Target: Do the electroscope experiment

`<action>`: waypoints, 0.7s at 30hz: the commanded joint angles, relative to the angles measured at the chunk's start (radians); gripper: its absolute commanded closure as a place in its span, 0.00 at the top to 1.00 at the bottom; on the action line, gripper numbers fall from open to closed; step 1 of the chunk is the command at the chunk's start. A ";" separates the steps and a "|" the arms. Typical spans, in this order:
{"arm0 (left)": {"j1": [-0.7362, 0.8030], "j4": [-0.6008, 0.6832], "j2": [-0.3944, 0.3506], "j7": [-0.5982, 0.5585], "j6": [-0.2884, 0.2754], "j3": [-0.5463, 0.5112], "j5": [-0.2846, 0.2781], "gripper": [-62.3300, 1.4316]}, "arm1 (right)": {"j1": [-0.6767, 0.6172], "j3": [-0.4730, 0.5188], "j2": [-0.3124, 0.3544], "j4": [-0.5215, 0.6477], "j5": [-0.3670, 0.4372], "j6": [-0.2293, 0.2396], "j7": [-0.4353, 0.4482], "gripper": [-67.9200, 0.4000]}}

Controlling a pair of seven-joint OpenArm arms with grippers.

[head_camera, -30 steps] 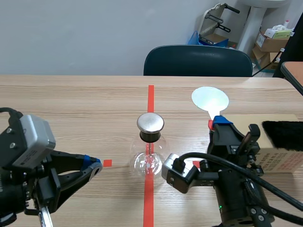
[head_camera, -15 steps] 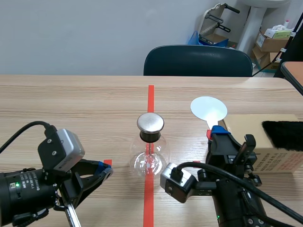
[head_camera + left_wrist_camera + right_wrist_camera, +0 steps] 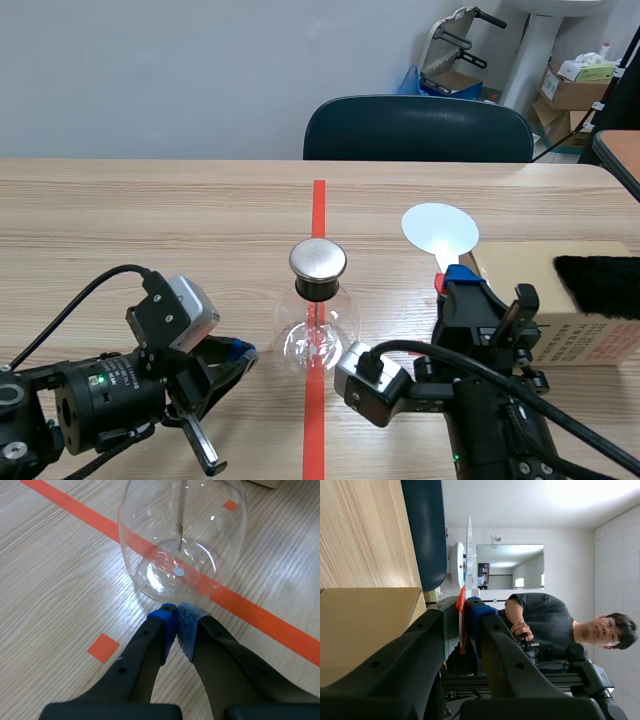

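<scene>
The electroscope, a clear glass flask (image 3: 318, 325) with a metal cap (image 3: 318, 260), stands on the red tape line mid-table. Its rod and foil (image 3: 181, 527) hang inside the flask (image 3: 150, 555). My left gripper (image 3: 240, 352) lies low on the table to the flask's left, shut on nothing. Its tips (image 3: 177, 612) sit right at the foot of the glass. My right gripper (image 3: 460, 282) is held level to the flask's right, shut on the red handle (image 3: 461, 615) of a white disc paddle (image 3: 440, 228). From the right wrist the disc (image 3: 469, 555) shows edge-on.
A cardboard box (image 3: 560, 330) with a black fur pad (image 3: 600, 285) on it sits at the right edge, beside my right arm. A dark chair (image 3: 418, 130) stands behind the table. A person (image 3: 545, 625) shows in the background of the right wrist view.
My left arm has dropped low and slid right, bringing its shut fingers up to the flask's base. The right gripper and paddle have shifted slightly left.
</scene>
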 commanded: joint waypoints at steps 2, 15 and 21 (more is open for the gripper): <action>-0.014 -0.002 0.017 -0.012 -0.005 0.000 0.000 0.05 | -0.002 0.004 0.002 0.009 -0.002 -0.016 -0.008 0.02; -0.023 -0.053 0.049 -0.035 -0.006 0.010 0.002 0.05 | -0.002 0.006 0.003 0.009 -0.002 -0.018 -0.007 0.02; -0.023 -0.053 0.049 -0.034 -0.006 0.010 0.002 0.05 | -0.002 0.006 0.003 0.009 -0.002 -0.018 -0.008 0.02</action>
